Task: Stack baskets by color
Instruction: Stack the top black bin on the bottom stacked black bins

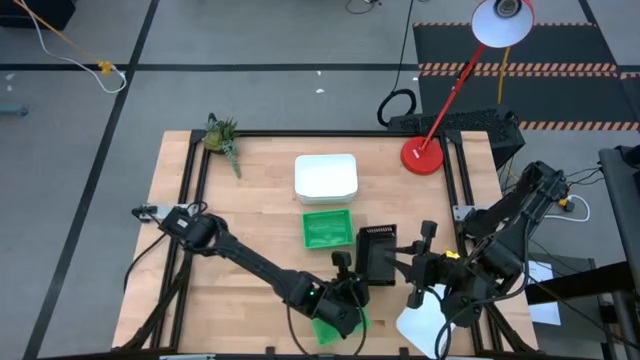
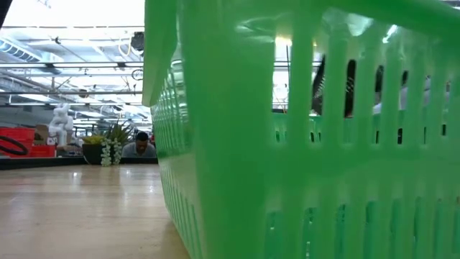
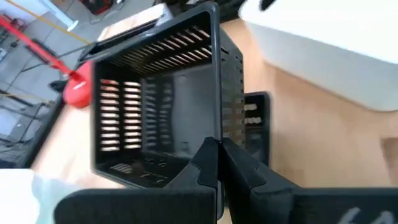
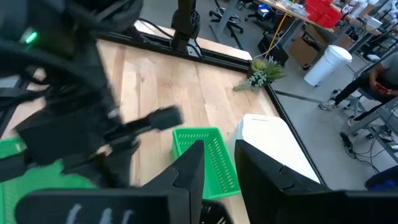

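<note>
A black slatted basket (image 1: 377,255) hangs tilted right of centre, its opening turned toward my left arm (image 3: 161,106). My right gripper (image 1: 405,262) is part open, with nothing between its fingers. My left gripper (image 1: 345,268), shut, stands at the basket's near rim (image 3: 217,155). A white basket (image 1: 326,175) sits on its base at the far middle, with a green basket (image 1: 328,228) just in front of it. Another green basket (image 1: 340,325) rests at the near edge under my left arm and fills the low view (image 2: 302,144). A further white basket (image 1: 425,325) lies under my right arm. My left gripper's shut fingertips (image 3: 208,165) stand at the black basket's near rim (image 3: 180,177), holding it. My right gripper holds nothing, coming level from the table's right. The basket hangs tilted.
A red round lamp base (image 1: 422,155) stands at the far right, its arm reaching beyond the table. A small plant (image 1: 222,135) lies at the far left corner. Bare wood (image 1: 240,200) spans the left half. A person (image 2: 140,147) sits far behind the table.
</note>
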`<state>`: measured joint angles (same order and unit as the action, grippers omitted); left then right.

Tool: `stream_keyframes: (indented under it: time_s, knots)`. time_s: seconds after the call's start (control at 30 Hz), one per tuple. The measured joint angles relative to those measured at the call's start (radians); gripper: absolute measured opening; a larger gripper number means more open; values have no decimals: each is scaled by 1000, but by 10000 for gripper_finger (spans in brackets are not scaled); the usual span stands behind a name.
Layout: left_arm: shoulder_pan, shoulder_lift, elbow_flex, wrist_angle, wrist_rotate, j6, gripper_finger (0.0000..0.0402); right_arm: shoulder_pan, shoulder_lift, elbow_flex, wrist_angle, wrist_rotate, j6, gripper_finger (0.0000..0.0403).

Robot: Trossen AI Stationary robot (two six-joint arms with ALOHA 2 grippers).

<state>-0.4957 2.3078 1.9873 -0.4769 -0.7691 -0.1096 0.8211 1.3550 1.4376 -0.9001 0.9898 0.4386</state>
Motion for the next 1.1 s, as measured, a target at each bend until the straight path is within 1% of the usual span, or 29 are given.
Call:
stream_keyframes:
  time_s: [0.17, 0.43, 0.63, 0.87, 1.1]
  knots:
    - [4, 24, 0, 8, 7, 3, 5, 0, -6, 0, -12, 0, 21, 84]
    - [4, 23, 0, -5, 5, -6, 5, 0, -6, 0, -11, -1, 21, 84]
    - [7, 23, 0, -32, 39, -53, 5, 0, -6, 0, -10, -23, 21, 84]
    - [8, 23, 0, -52, 25, -67, 5, 0, -5, 0, -7, -27, 21, 84]
    - [30, 23, 0, -87, 80, -108, 8, 0, -5, 0, -3, -27, 21, 84]
